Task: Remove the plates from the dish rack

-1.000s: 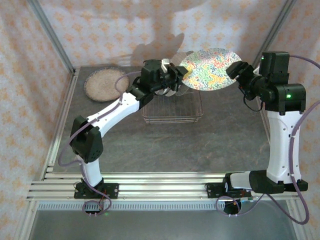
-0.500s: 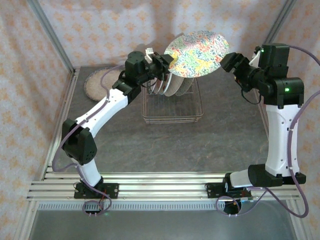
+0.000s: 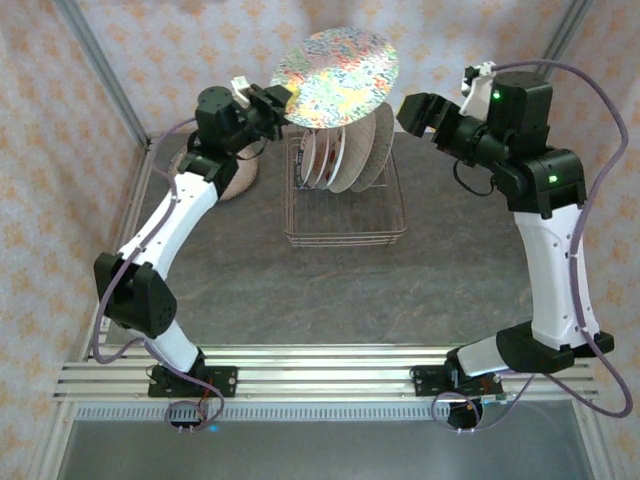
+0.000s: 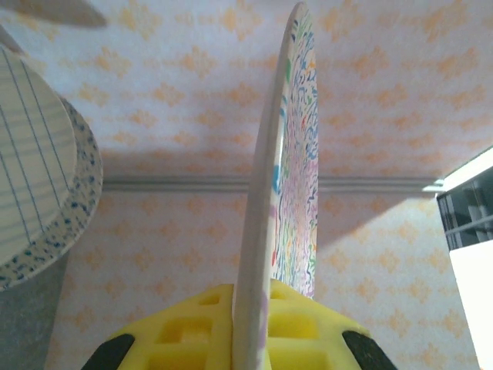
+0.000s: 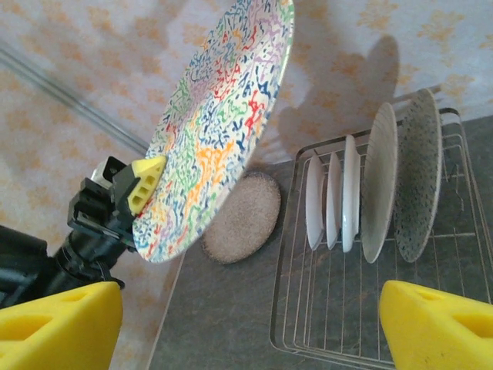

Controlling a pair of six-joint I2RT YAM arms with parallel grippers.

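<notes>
The left arm's jaws are staying clamped on the rim of the squiggle-patterned plate [image 3: 335,78], carrying it higher and further left than a second ago. It is now hanging tilted in the air above the back left corner of the dish rack [image 3: 345,236]. The right arm's jaws are standing wide open and empty, now apart from that plate's right edge. Five plates [image 3: 345,158] are standing in the rack on the bench [image 3: 300,300], and a speckled plate [image 5: 243,218] is lying beside it.
</notes>
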